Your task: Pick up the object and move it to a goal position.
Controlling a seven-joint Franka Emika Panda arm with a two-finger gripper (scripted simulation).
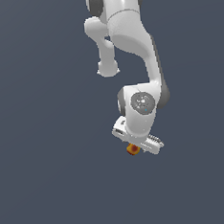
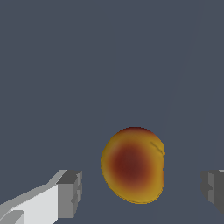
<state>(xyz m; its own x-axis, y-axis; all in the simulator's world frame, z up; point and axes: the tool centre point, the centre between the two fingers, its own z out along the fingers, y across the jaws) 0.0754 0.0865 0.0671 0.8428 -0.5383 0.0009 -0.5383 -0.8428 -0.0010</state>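
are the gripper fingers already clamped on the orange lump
No, in the wrist view both fingers stand clear of the orange lump, with gaps either side.

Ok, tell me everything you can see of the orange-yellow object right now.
The object is a small, smooth, rounded orange-yellow lump with a dark red patch at its middle, much smaller than the gripper. It sits between the two grey fingertips, with a gap on each side; neither touches it. In the exterior view it shows just under the white hand, on the plain grey surface.
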